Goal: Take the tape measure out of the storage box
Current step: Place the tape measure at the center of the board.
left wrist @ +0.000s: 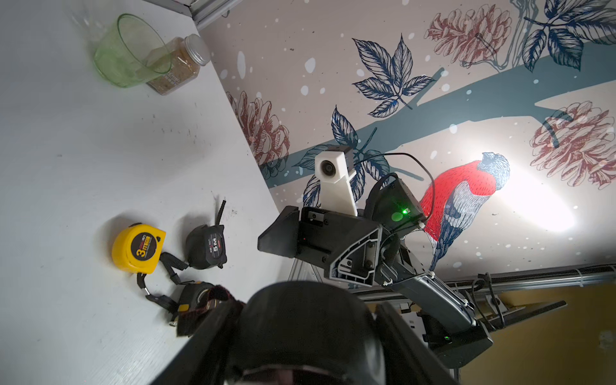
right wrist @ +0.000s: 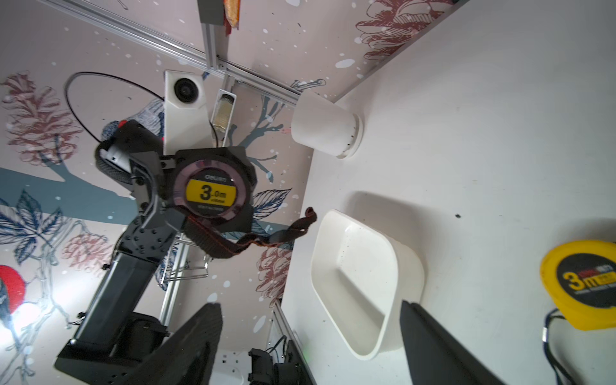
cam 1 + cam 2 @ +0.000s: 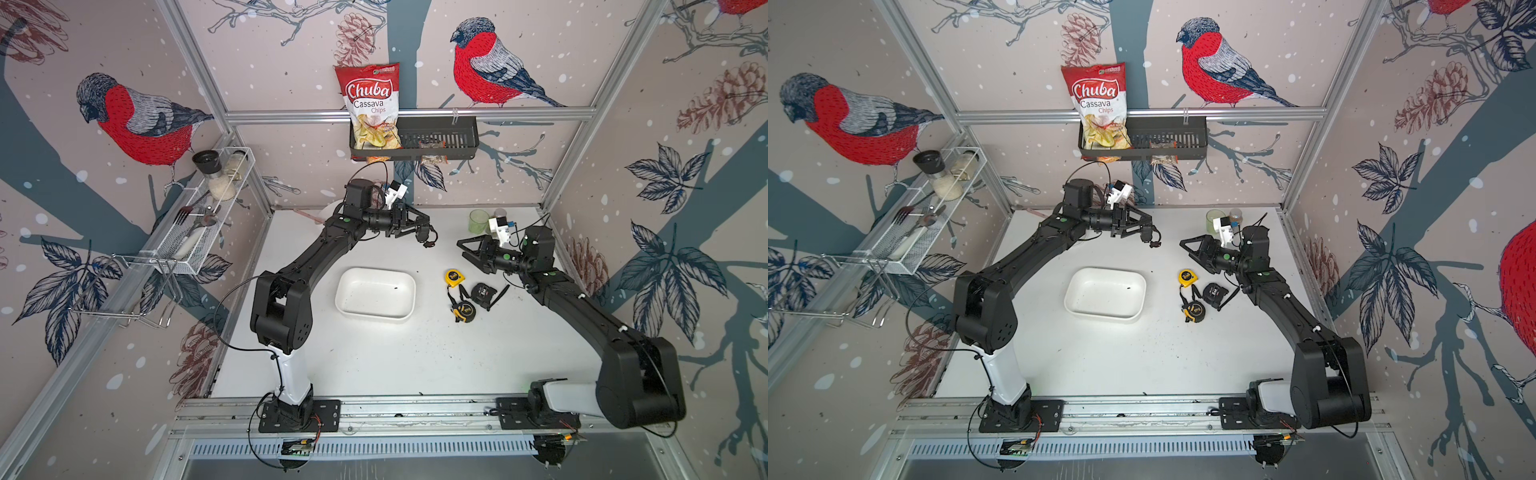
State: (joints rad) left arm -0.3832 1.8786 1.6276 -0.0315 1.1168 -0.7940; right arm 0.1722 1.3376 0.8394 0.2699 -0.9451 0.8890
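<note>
**Task item, location.** The tape measure (image 2: 211,192) is out of the box (image 3: 365,312). It is held off the worktop (image 3: 374,365) by the left gripper (image 3: 426,232), beyond the box's far right corner and towards the back wall. The box is empty in both top views.

**Fingers.**
- **Left:** partly closed and clamped on the tape measure. They bear on opposite edges of the case, so the broad face is uncovered.
- **Right gripper (image 3: 468,254):** fingers wide and holding nothing. It hangs above the worktop, right of the held item, with its opening turned towards it.

**Governing relation.** The item is already between the left fingers, so the left arm has charge of it. The right arm is close by but apart from it. The case has no marked long axis. Its flat face points at the right wrist camera and its strap hangs down below the fingers. Bare worktop lies directly beneath. A yellow tape (image 3: 454,277), a black tape (image 3: 483,291) and a black-and-yellow tape (image 3: 464,311) lie grouped to the right of the box, nearer the right arm.

**Appearance.** The case is black and rounded, and a yellow label reading 3.0 m sits under a clear round window. The strap is dark with a reddish edge.

**Judgement.** The removal looks done and a handover to the right gripper seems next, before any set-down. The strap is likely to touch the worktop first.
</note>
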